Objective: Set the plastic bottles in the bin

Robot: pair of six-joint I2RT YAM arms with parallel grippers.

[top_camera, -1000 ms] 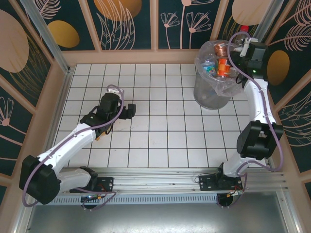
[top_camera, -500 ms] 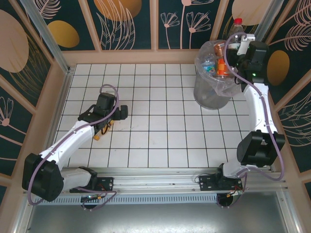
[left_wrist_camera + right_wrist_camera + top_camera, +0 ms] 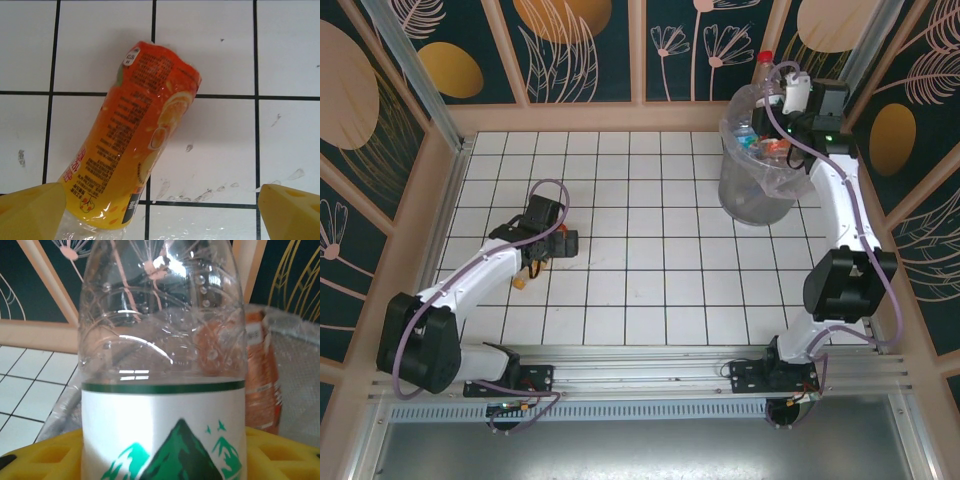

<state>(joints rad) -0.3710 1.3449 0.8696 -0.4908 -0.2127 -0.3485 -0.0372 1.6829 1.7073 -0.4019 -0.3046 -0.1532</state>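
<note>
Yellow right jaws are clamped on a clear bottle [image 3: 162, 365] with a green mountain label. It stands about upright between them, red cap up, with the bin [image 3: 755, 195] just below the jaws. You are at the drop: next, open over the mouth. Left jaws are apart. An orange-labelled bottle [image 3: 140, 135] lies on the worktop [image 3: 225, 50] between them, its long axis pointing away.

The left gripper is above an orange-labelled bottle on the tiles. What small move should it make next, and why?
Probably lower the left gripper around the orange-labelled bottle, ready to close. Its fingers stand open on either side, and the bottle lies flat on the tiles between them, not yet gripped.
</note>
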